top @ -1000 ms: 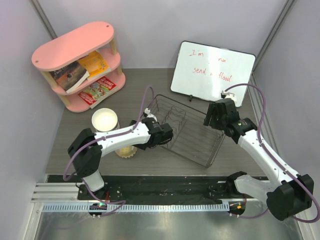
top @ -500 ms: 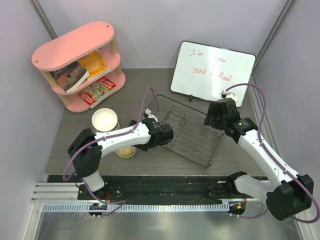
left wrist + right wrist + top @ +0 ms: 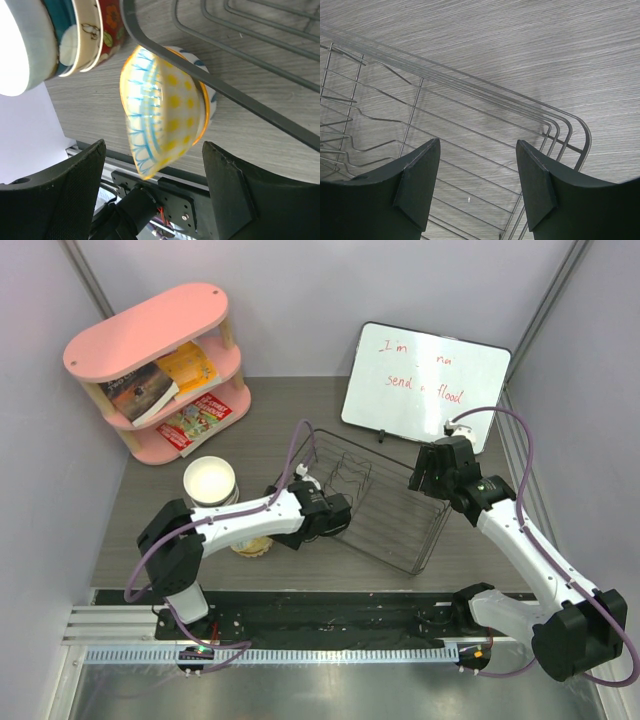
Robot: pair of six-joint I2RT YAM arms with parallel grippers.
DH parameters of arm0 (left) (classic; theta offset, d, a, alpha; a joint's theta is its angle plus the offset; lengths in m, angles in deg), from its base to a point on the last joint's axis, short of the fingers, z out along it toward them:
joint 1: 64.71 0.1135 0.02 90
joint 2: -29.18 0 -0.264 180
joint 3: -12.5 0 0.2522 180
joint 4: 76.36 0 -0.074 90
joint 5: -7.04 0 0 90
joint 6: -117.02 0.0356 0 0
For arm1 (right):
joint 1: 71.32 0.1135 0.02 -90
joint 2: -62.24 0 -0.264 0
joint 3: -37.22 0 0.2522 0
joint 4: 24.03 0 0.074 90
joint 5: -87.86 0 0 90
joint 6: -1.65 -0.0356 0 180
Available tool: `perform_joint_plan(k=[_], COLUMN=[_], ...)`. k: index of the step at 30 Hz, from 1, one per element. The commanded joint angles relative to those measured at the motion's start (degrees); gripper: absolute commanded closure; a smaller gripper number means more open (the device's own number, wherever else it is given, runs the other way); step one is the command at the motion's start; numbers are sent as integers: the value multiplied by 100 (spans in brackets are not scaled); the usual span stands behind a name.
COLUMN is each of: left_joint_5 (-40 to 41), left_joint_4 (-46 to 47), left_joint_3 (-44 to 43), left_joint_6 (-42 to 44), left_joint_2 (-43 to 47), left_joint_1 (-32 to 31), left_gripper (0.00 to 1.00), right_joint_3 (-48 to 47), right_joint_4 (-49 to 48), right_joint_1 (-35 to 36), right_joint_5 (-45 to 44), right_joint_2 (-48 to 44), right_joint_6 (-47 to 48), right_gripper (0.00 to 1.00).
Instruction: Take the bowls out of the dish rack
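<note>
At the near left of the desk (image 3: 300, 410), grey with wood grain: yellow patterned bowl (image 3: 165, 110), glossy, pale-blue lines inside, dotted outside. It looks nested in a white bowl with blue marks (image 3: 211, 97), only partly seen. Blurred in the wrist view, half hidden under the arm from above. Left gripper (image 3: 155, 144): jaws spread wide, nothing between the pads; black rim wire of the dish rack (image 3: 385, 505) crosses in front of the yellow bowl. Rack: thin-wire rectangular basket with upright prongs, mid-desk, skewed. Left of the rack, slightly farther back: nested stack topped by a cream bowl (image 3: 210, 480); red bowl (image 3: 111, 22) among those below it. Right gripper (image 3: 478, 142): jaws apart, holding nothing, above the rack's rounded corner. Far side: whiteboard (image 3: 425, 385) with red writing, pink rounded shelf (image 3: 150, 340) holding books
</note>
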Motion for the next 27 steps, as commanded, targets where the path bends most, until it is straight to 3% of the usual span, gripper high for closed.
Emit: perform_joint_plan(k=[1,12,22,27], left_joint_5=[-216,-252,-67,-58], left_joint_4=[-1817,-1826,-1765,-958], left_joint_3=[-180,-84,-637,-787], left_joint_6=[-55,-248,-661,-310], left_joint_2=[139,279,1474,2062], left_joint_1=[-93,-181,-190,-198], left_gripper=[22,25,27,27], right_joint_3=[42,69,-19,-2], right_joint_4=[-220,-220,-186,25], right_joint_1=[-39,-75,-75,-75], right_joint_5=[43,60,87,-36], right_joint_2=[-94,-103,-156,-24], right_joint_6=[48,83,197,215], right_gripper=[32,33,32,33])
